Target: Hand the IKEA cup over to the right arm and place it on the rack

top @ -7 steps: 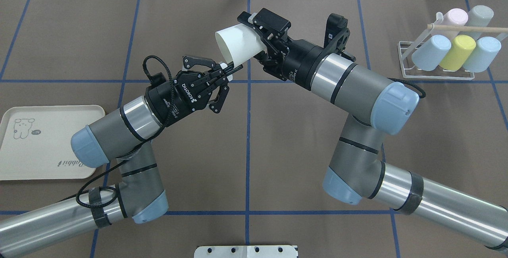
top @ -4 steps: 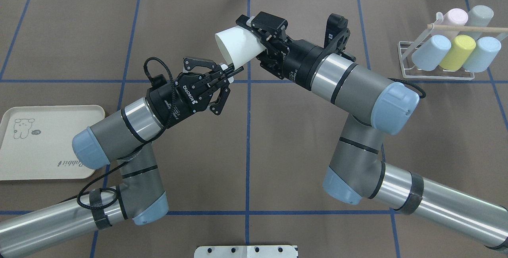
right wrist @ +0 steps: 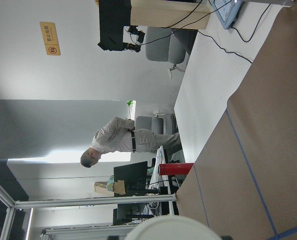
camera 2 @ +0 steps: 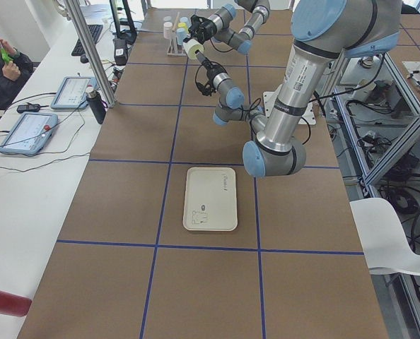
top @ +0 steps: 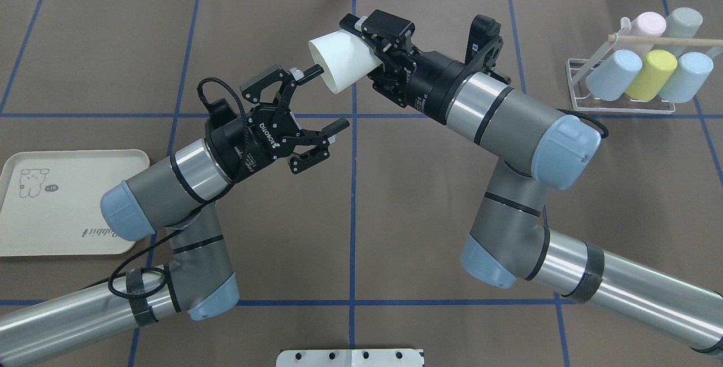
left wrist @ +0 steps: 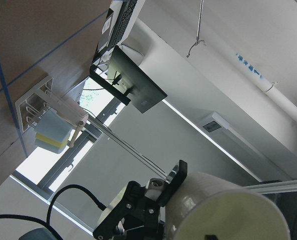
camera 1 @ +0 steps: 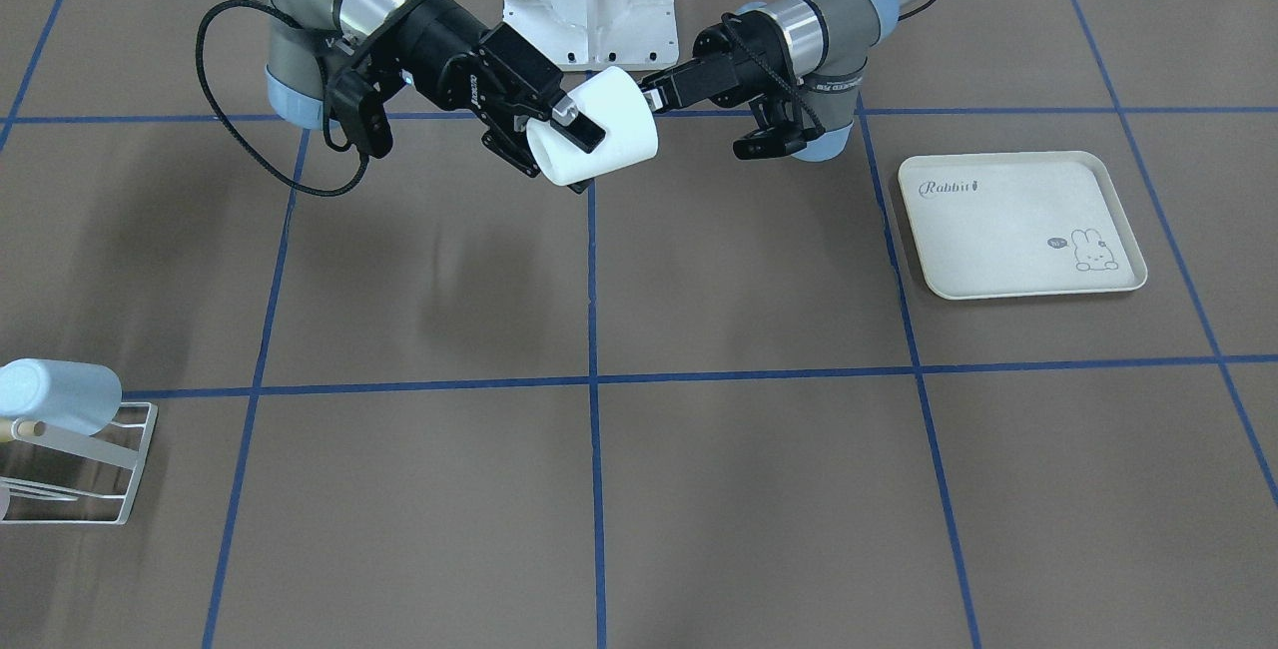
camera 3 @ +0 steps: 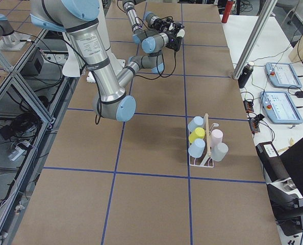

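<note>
Left gripper (top: 325, 100) now spread wide and off the white cup (top: 338, 63); it pinched the rim earlier. Right gripper (top: 361, 49) clamps the cup aloft, well apart from rack (top: 621, 106). Five pastel cups (top: 652, 76) fill the rack; tray (top: 68, 209) at far end.

This is a robotics lab: a brown tabletop (top: 429, 197) taped into a blue grid, control pendants (camera 2: 27, 132) and cables on a white bench (camera 2: 26, 191), and aluminium framing (camera 3: 20, 79) alongside.

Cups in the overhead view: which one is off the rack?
The white cup, held in the air by the right gripper; the five coloured cups all sit on the rack.
</note>
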Robot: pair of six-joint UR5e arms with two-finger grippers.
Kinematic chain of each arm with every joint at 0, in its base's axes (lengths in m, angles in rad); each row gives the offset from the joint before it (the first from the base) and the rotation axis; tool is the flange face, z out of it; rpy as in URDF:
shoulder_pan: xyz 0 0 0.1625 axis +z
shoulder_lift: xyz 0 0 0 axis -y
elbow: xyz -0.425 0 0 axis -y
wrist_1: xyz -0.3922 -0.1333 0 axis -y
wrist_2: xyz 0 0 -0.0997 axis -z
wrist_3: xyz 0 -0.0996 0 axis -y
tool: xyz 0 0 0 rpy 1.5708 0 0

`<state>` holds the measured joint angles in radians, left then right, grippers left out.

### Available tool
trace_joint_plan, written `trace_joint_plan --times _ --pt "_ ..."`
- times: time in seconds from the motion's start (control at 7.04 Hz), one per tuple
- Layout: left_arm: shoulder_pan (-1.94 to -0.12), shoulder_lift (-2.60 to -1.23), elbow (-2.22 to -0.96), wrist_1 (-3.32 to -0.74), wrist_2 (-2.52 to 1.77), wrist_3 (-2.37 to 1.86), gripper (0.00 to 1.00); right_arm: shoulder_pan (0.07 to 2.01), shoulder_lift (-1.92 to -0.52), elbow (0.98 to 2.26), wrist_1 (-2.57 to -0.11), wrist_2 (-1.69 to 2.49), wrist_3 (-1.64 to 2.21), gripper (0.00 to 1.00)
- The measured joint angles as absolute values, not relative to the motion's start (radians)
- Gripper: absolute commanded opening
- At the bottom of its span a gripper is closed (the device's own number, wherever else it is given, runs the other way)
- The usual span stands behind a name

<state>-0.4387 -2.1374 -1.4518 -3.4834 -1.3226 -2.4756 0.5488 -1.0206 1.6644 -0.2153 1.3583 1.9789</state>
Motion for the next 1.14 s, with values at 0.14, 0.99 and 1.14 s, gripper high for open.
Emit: trace_joint_plan --times 0.14,0.99,1.14 --pt "-0.44 -2.136 -1.454 -3.484 -1.326 -2.471 1.0 0.562 -1.022 1.664 -0.217 1.35 1.975 0.0" --pt "-0.484 -2.115 -1.534 -3.23 -1.41 -2.18 1.0 0.766 -1.099 1.622 -0.503 1.359 1.622 0.0" --pt "-0.498 -2.114 -1.586 -3.097 -1.44 -2.121 1.0 0.82 -1.131 1.623 -0.58 1.361 1.542 0.0"
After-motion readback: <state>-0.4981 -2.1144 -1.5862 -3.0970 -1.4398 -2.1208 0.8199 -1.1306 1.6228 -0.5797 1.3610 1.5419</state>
